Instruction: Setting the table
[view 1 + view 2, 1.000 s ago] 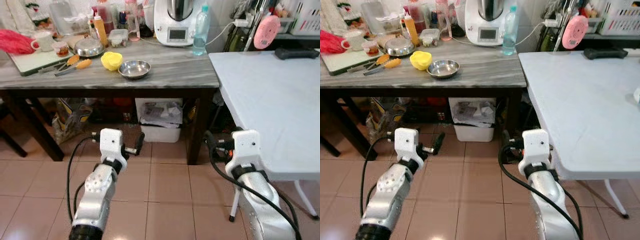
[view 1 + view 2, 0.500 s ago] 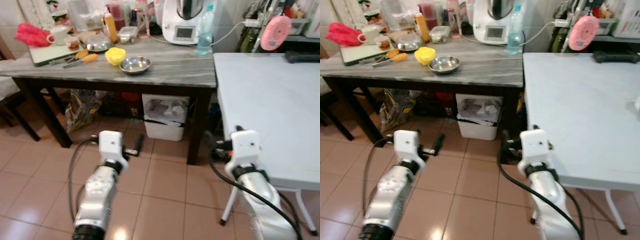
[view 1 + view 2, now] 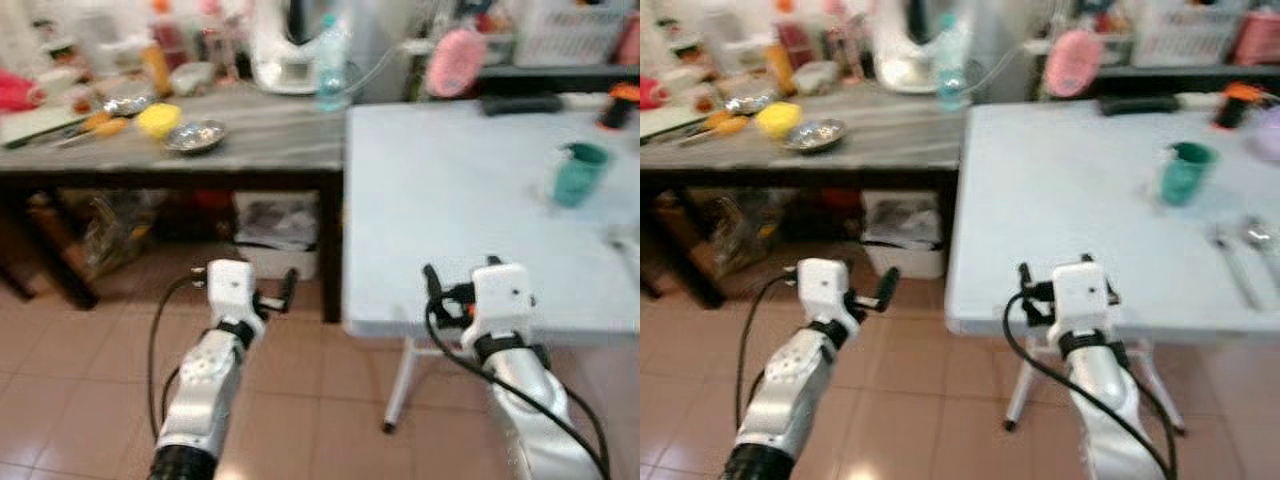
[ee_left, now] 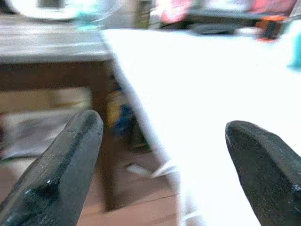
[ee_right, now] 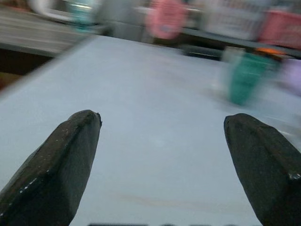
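Observation:
A white table stands straight ahead, with a green cup on its right part and a fork and spoon near the right edge. Left of it, a dark marble-topped table carries a steel bowl and a yellow bowl. My left gripper is open and empty, low beside the white table's left edge. My right gripper is open and empty at the white table's front edge, facing the green cup. All views are blurred.
A water bottle, a white kitchen machine and several jars crowd the back of the dark table. A pink round object lies beyond the white table, and a black object and an orange-capped item lie on its back edge. A bin sits under the dark table on the tiled floor.
The camera has swung to the right, so the white table with the green cup and cutlery has come into view. Both arms have moved a little, fingers apart.

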Controlling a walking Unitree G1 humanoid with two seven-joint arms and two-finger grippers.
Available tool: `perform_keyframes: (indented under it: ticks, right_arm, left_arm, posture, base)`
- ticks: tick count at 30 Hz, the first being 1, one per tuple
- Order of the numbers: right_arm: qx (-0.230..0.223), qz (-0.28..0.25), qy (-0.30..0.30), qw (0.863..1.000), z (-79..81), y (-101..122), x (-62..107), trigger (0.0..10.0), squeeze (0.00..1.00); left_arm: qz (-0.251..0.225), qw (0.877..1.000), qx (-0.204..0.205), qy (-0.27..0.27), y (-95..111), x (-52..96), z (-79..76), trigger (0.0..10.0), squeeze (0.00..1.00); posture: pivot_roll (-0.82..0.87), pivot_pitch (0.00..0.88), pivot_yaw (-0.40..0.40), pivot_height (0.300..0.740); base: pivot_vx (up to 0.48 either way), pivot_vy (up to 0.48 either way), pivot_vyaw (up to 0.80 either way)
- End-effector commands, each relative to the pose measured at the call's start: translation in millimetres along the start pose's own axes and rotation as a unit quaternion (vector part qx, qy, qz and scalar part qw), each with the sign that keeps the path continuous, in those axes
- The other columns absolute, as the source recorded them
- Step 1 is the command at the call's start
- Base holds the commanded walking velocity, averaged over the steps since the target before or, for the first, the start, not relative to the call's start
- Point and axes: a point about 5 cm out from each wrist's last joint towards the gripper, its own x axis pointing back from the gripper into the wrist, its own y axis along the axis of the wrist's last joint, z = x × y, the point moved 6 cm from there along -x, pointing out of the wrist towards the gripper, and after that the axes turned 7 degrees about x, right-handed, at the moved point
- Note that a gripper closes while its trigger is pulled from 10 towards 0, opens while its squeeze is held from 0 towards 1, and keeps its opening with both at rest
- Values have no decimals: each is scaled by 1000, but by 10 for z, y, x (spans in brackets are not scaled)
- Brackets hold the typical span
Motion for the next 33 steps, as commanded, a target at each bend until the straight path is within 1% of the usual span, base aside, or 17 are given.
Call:
perform_keyframes:
  ticks: [1,7,13,17,20,26,27,29,31,33]
  right_arm:
    - [-7,-7,2,1000,45,48,-1,10000,0]
    - [-7,-6,0,1000,44,39,-6,10000,0]
    - [-11,-8,1,1000,60,46,-21,10000,0]
    - [-12,-10,1,1000,68,56,-33,10000,0]
    - [-3,-22,5,1000,80,102,-42,10000,0]
    - [1,-23,3,1000,76,105,-53,10000,0]
    - [0,-22,2,1000,69,101,-53,10000,0]
    - [0,-22,0,1000,64,100,-52,10000,0]
    - [-2,-20,-4,1000,48,94,-53,10000,0]
    - [-5,-19,-7,1000,39,85,-55,10000,0]
  left_arm:
    - [4,1000,-7,5,-2,23,80,10000,0]
    - [4,1000,-4,3,-11,28,59,10000,0]
    - [-5,1000,-3,3,29,28,71,10000,0]
    - [-11,1000,-14,5,53,25,84,10000,0]
    - [-16,1000,-15,6,72,20,78,10000,0]
    - [-19,999,-31,5,101,-2,69,10000,0]
    - [-16,1000,-23,-4,95,-8,46,10000,0]
    - [-16,1000,-22,-6,95,-8,38,10000,0]
    - [-18,999,-29,-10,104,-7,24,10000,0]
    - [-15,1000,-24,-8,92,-4,27,10000,0]
  posture:
    - [-137,0,71,740]
    - [-132,0,72,740]
    - [-124,0,74,740]
    - [-122,0,77,740]
    - [-122,0,79,740]
    - [-125,0,80,740]
    - [-126,0,81,740]
    - [-127,0,82,740]
    - [-126,0,83,740]
    - [-126,0,84,740]
  base:
    - [0,-480,-650]
    - [0,-480,-574]
    - [0,0,0]
    - [0,0,0]
    - [0,0,0]
    - [0,0,739]
    - [0,0,781]
    - [0,0,775]
    - [0,0,0]
    - [0,0,0]
